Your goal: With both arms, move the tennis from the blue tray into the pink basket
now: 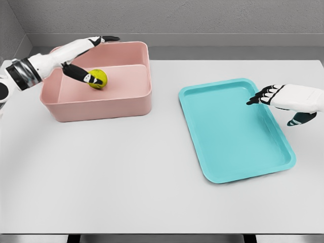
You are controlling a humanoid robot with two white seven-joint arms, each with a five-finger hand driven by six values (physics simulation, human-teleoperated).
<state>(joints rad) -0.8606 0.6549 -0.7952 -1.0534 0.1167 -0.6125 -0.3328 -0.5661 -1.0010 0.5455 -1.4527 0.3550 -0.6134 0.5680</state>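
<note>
My left hand (83, 58) reaches in from the left edge of the white rectangular worktop (126, 172) and sits over the pink rectangular plastic basket (101, 104), which stands near the worktop's far left corner. The fingers of that hand are spread apart: the long dark-tipped ones stretch out flat over the basket's far rim, while the thumb (81, 76) angles down into the basket. The yellow-green tennis ball (98, 78) lies on the basket's floor, toward its far side and a little left of the middle. My thumb tip is at the ball's left side, and from this angle I cannot tell whether it touches the ball or only passes in front of it. No finger wraps around the ball, so the hand grips nothing.

My right hand (283, 98) comes in from the right edge and hangs over the right rim of the turquoise rectangular plastic tray (202, 101). That tray lies on the right half of the worktop, turned slightly so its long sides run toward the near right corner. The fingers (260, 96) of this hand are loosely extended and point left over the tray's far right part; the thumb hangs below the palm, outside the tray's right rim. This hand also grips nothing.

The basket and the tray are well apart, with bare worktop between them. A grey wall (177, 20) runs behind the far edge.
</note>
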